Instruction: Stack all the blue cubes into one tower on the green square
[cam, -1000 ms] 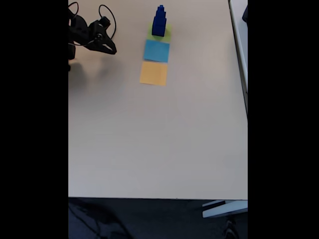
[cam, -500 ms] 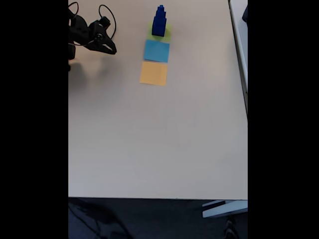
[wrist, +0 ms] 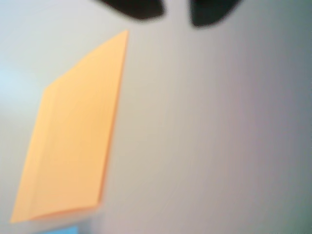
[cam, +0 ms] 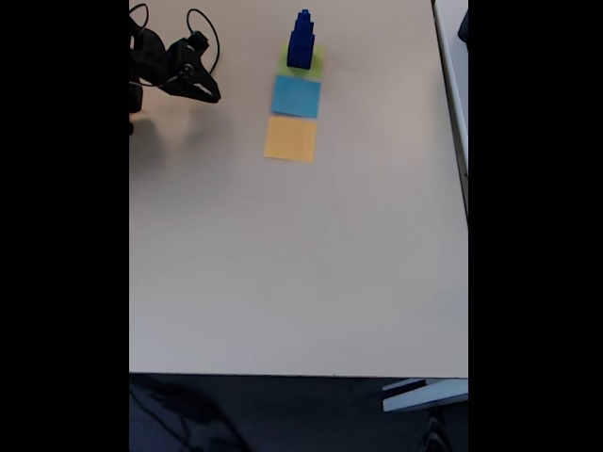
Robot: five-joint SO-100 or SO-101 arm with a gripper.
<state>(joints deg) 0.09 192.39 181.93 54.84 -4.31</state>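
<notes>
Item: blue cubes (cam: 301,40), stacked as one tower on green square (cam: 315,64); stacking looks complete.
Pincer (cam: 209,92) empty, jaws apart, tower well right of it; nothing left to fetch.

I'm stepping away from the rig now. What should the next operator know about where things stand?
Hand: holds nothing, parked at the table's far left in the fixed view, away from the squares; whether open or shut is unclear.
Blue cubes: stacked in one tower on the green square.
Light-blue square and orange square: bare, in line with the green one.
Done: tower appears built.
Left: seemingly nothing; no loose cube on the table.
</notes>
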